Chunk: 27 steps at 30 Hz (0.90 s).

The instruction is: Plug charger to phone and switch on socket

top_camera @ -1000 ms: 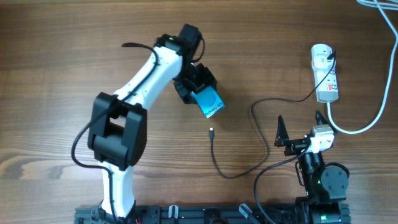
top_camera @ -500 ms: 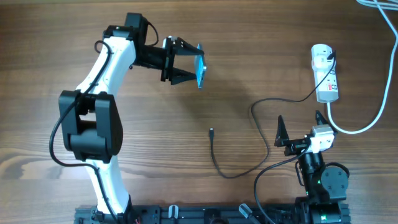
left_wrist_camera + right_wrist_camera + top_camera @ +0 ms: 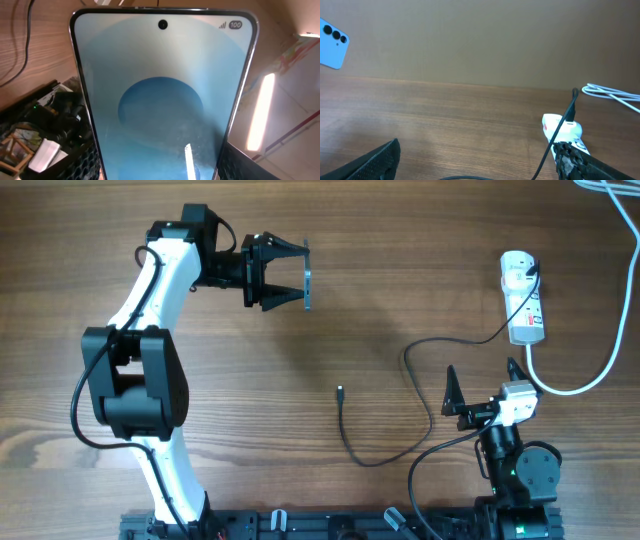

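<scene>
Brown wood-grain table [image 3: 450, 220], seen from overhead. L gripper [image 3: 298, 275]: jaws part-open, clamped on the edges of a slim rectangular smartphone w/ pale blue-teal screen [image 3: 162, 100], held in the air over the far-middle area, edge-on from above. R gripper [image 3: 481, 375]: jaws wide, empty, by the near edge, right side. Thin black charger cable [image 3: 350, 445]: connector tip lies mid-table, apart from both grippers. White power strip [image 3: 523, 305] w/ thick white cord [image 3: 600, 375]: far-right corner.
</scene>
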{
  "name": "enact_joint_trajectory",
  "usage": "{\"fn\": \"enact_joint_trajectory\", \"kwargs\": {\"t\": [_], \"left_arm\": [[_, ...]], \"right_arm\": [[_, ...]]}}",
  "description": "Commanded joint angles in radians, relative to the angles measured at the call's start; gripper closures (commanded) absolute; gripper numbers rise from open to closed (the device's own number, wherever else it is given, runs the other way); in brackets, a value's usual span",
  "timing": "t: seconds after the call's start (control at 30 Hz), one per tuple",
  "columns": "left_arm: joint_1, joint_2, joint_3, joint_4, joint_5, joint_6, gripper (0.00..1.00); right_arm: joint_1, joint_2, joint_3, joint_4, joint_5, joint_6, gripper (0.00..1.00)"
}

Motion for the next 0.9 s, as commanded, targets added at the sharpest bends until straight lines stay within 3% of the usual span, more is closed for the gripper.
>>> {"fn": "enact_joint_trajectory", "kwargs": {"t": [0.0, 0.17, 0.23, 0.3, 0.37, 0.4, 0.5, 0.57, 0.6, 0.7, 0.77, 0.8, 0.87], "left_arm": [[0.0, -0.035, 0.003, -0.006, 0.057, 0.019, 0.31], [0.0, -0.035, 0.003, -0.051, 0.057, 0.019, 0.31], [0.0, -0.035, 0.003, -0.053, 0.056, 0.019, 0.31], [0.0, -0.035, 0.003, -0.053, 0.056, 0.02, 0.31], [0.001, -0.035, 0.003, -0.053, 0.056, 0.02, 0.32], [0.001, -0.035, 0.003, -0.053, 0.056, 0.02, 0.32], [0.001, -0.035, 0.003, -0.053, 0.056, 0.02, 0.32], [0.001, -0.035, 0.003, -0.054, 0.056, 0.019, 0.32], [0.001, -0.035, 0.003, -0.054, 0.056, 0.02, 0.32], [0.001, -0.035, 0.003, -0.053, 0.056, 0.02, 0.32], [0.001, -0.035, 0.003, -0.053, 0.056, 0.02, 0.31], [0.001, -0.035, 0.003, -0.053, 0.056, 0.02, 0.31], [0.001, -0.035, 0.003, -0.053, 0.056, 0.024, 0.31]], "right_arm": [[0.005, -0.004, -0.001, 0.004, 0.01, 0.008, 0.0], [0.004, -0.004, -0.001, 0.031, 0.043, -0.027, 0.0], [0.004, -0.004, -0.001, 0.015, -0.138, 0.167, 0.0], [0.004, 0.0, -0.001, 0.035, -0.374, 0.579, 0.0], [0.004, 0.012, -0.001, 0.037, -0.452, 0.907, 0.0], [0.004, 0.018, 0.0, 0.046, -0.483, 0.993, 0.0], [0.004, 0.018, 0.031, 0.127, -0.505, 1.064, 0.0], [0.004, 0.021, 0.129, 0.14, -0.493, 1.014, 0.01], [0.004, 0.043, 0.228, 0.063, -0.467, 0.9, 0.0], [0.004, 0.197, 0.499, -0.352, -0.292, 0.586, 0.0], [0.004, 0.393, 0.692, -0.615, -0.189, 0.422, 0.0], [0.004, 0.462, 0.75, -0.683, -0.197, 0.388, 0.0], [0.004, 0.605, 0.853, -0.734, -0.259, 0.551, 0.0]]}}
